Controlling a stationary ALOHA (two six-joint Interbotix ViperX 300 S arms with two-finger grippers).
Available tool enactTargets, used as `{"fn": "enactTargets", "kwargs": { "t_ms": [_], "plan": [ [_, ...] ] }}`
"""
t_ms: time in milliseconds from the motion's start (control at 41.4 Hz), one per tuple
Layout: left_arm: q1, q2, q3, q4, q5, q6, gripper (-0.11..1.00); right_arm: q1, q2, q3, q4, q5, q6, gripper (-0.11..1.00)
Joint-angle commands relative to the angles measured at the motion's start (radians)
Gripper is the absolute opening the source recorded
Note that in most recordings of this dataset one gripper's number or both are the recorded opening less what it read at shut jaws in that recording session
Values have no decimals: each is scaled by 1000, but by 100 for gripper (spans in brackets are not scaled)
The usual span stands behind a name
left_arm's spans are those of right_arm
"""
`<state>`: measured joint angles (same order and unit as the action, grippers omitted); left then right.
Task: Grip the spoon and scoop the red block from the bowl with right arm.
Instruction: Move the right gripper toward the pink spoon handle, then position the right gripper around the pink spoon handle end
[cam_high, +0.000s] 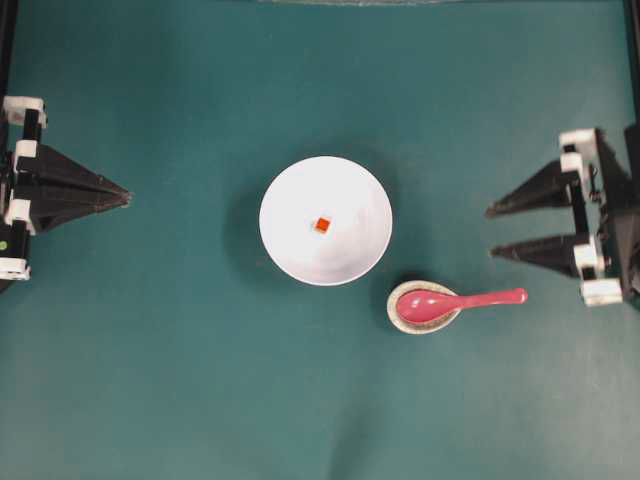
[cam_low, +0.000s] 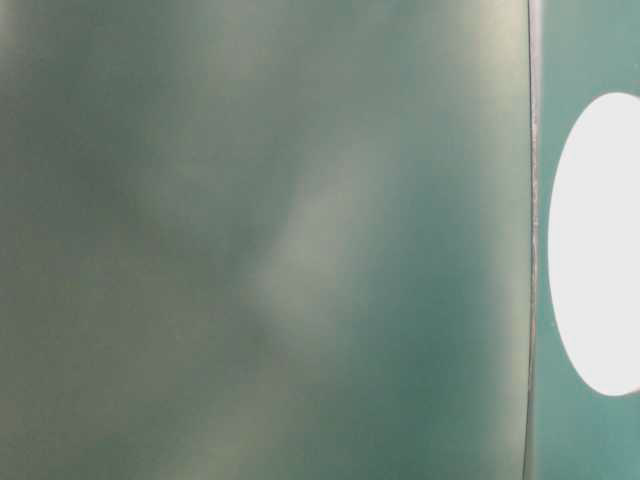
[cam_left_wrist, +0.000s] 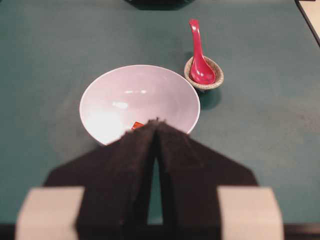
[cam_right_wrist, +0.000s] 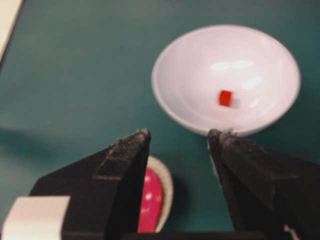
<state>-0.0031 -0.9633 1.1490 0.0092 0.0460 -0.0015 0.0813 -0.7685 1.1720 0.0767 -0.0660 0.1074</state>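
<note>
While the right claw (cam_high: 492, 232) hangs spread wide and empty, apart from the spoon (cam_high: 455, 300), the spoon's scoop rests in a small speckled dish (cam_high: 403, 318) beside the bowl (cam_high: 290, 215). Inside that bowl lies the block (cam_high: 321, 225). Opposite, the left claw (cam_high: 126, 197) is pressed together.

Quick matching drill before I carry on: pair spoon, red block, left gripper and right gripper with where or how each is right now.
Things:
1. spoon
2. red block
3. left gripper
4. right gripper

States:
A. fingers spread apart, nothing between them
B. scoop resting in the small speckled dish
C. fingers closed together
D. lying inside the white bowl

Pairs: 1-B, 2-D, 3-C, 4-A
</note>
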Motion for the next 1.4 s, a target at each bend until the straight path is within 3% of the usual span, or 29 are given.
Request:
{"fn": "enactTargets", "kwargs": {
  "t_ms": [0, 290, 652, 966, 1376],
  "plan": [
    [-2, 5, -25, 2, 9, 0, 0, 38, 26, 29, 31, -92, 2, 56],
    [-2, 11, -23, 2, 25, 3, 0, 133, 181, 143, 94, -337, 2, 56],
    [-3, 26, -20, 2, 25, 5, 0, 256, 456, 175, 196, -571, 2, 56],
    [-3, 28, -18, 2, 25, 5, 0, 259, 601, 186, 202, -588, 2, 56],
    [-2, 28, -18, 2, 26, 5, 0, 261, 609, 192, 204, -603, -2, 56]
  ]
}}
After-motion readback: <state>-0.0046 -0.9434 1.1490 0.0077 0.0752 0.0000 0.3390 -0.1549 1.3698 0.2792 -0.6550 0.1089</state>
